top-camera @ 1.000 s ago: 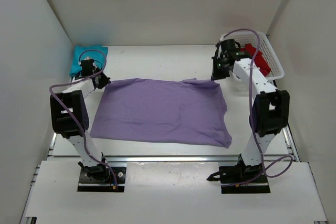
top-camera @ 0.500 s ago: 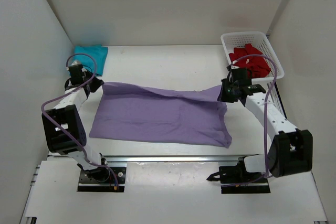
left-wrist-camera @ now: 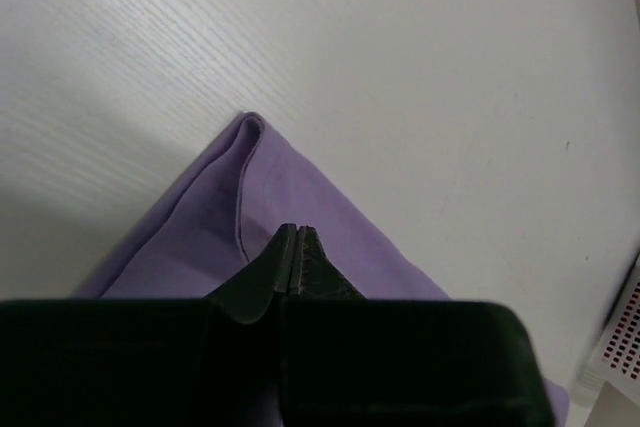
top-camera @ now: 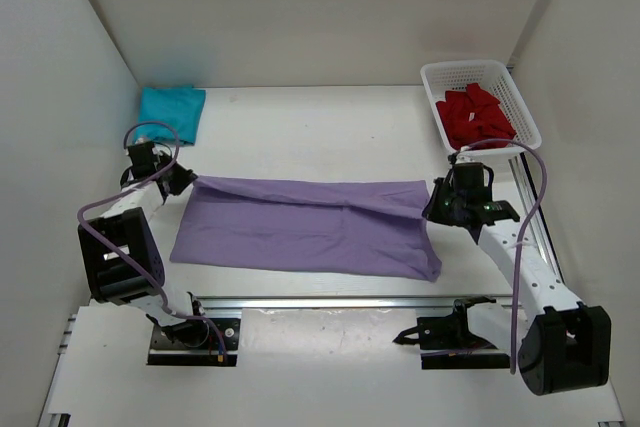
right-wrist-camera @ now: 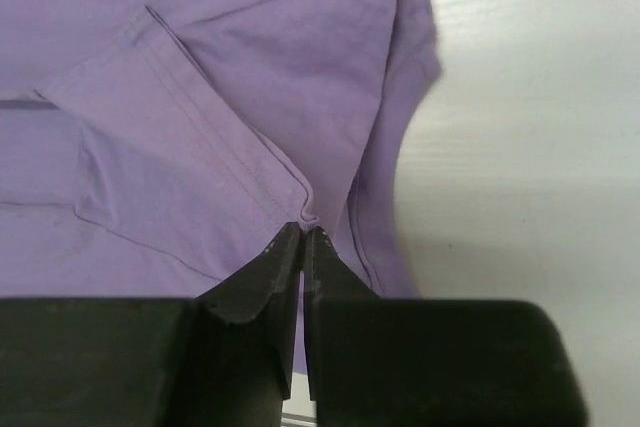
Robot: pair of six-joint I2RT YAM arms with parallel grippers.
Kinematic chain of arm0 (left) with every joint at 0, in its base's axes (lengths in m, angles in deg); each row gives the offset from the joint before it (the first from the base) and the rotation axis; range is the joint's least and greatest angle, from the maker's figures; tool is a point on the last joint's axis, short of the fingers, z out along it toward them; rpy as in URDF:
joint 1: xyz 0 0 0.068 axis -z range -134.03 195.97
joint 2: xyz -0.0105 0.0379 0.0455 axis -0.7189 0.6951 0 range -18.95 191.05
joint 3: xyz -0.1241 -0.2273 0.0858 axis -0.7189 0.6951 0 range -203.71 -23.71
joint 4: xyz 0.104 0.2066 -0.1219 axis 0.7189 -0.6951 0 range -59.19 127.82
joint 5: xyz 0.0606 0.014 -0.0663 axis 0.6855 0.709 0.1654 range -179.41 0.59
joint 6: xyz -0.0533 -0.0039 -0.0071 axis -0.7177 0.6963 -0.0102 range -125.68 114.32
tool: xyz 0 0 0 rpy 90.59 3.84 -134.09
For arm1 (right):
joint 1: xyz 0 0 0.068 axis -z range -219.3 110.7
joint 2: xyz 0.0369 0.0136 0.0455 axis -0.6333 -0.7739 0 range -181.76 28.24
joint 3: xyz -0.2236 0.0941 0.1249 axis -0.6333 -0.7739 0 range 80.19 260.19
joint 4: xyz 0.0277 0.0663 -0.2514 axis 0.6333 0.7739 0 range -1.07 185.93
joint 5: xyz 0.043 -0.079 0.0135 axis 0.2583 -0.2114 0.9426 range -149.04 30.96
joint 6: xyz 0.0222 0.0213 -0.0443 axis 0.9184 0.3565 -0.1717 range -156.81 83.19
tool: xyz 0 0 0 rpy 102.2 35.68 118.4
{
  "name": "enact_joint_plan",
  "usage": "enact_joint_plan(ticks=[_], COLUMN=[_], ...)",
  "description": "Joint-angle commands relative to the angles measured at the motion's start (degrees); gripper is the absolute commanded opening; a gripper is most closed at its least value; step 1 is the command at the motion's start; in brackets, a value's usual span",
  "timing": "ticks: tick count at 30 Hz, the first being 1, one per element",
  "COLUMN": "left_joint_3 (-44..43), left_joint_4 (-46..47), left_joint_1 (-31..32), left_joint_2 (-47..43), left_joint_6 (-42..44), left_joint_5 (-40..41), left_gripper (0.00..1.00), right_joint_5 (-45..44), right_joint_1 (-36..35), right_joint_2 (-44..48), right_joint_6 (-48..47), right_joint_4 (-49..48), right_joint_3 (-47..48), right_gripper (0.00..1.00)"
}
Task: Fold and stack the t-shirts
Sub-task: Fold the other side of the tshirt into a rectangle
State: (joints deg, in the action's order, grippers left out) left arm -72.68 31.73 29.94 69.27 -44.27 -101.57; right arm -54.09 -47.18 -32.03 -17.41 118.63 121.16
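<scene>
— Where is the lavender shirt?
— Across the middle of the frame. The teal shirt lies upper left, the red shirt in the basket, upper right.
— And the grip?
— The left gripper and the right gripper both pinch its upper corners (jaws closed).

Both pinched closed — left end effector, right end effector

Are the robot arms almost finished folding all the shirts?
Not yet. The teal t-shirt lies folded in the far left corner, so that looks done. The lavender t-shirt is in hand: the left tool and right tool each pinch a corner of it, mid-fold. The red t-shirt sits crumpled in the white basket, untouched.
</scene>
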Motion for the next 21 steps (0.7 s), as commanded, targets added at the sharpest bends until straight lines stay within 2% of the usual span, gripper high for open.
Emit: enact_joint_plan(ticks=[1, 3, 5, 6, 7, 9, 12, 14, 15, 17, 19, 20, 21], left_joint_3=[1.6, 2.1, 3.2, 4.3, 4.5, 4.9, 5.6, 6.8, 7.0, 6.1, 5.7, 5.7, 5.6], left_joint_4=[-0.4, -1.5, -0.8, 0.2, 1.2, 2.2, 3.7, 5.5, 6.8, 7.1, 6.8, 6.5, 6.5], left_joint_1=[-0.8, -0.7, -1.5, -2.2, -3.2, -5.8, -6.0, -5.2, -4.9, -2.0, 4.4, 8.2, 10.3], left_joint_2=[-3.0, -2.2, -1.7, -1.7, -1.7, -1.9, -4.7, -7.5, -8.3, -10.1, -11.6, -12.4, -12.6], left_joint_6=[1.3, 1.6, 0.0, -0.9, -2.8, -5.6, -9.7, -11.2, -11.5, -9.8, -7.1, -5.5, -4.1], left_joint_5=[1.3, 2.1, 1.5, 1.0, -0.7, -4.5, -4.8, -4.3, -4.3, -2.6, 0.0, 1.1, 2.8], left_gripper=[0.0, 0.04, 0.17, 0.27, 0.33, 0.39, 0.41, 0.42, 0.43, 0.36, 0.36, 0.37, 0.38], right_joint_5=[-2.3, -1.2, -0.2, -0.8, -1.7, -3.5, -6.6, -6.9, -6.3, -5.8, -1.8, -1.4, -1.7], right_joint_1=[-0.6, -0.3, -0.3, -1.0, -2.4, -2.3, -2.0, -1.4, -1.5, -2.4, -5.6, -8.8, -11.7], right_joint_2=[3.3, 4.7, 5.9, 6.3, 7.3, 8.7, 13.4, 15.6, 15.8, 12.6, 7.7, 3.4, 1.3], right_joint_6=[3.4, 5.1, 7.0, 7.5, 8.9, 8.6, 9.3, 8.1, 7.3, 6.2, 5.7, 5.2, 5.6], right_joint_4=[-1.7, -3.8, -5.2, -5.3, -5.4, -4.2, -2.6, -2.8, -2.2, -3.2, -6.5, -9.4, -10.6], right_joint_3=[-4.0, -7.6, -11.2, -11.6, -12.2, -12.8, -12.1, -11.0, -10.0, -8.5, -7.2, -5.8, -4.1], right_gripper=[0.0, 0.0, 0.02, 0.04, 0.08, 0.1, 0.17, 0.29, 0.31, 0.32, 0.31, 0.22, 0.09])
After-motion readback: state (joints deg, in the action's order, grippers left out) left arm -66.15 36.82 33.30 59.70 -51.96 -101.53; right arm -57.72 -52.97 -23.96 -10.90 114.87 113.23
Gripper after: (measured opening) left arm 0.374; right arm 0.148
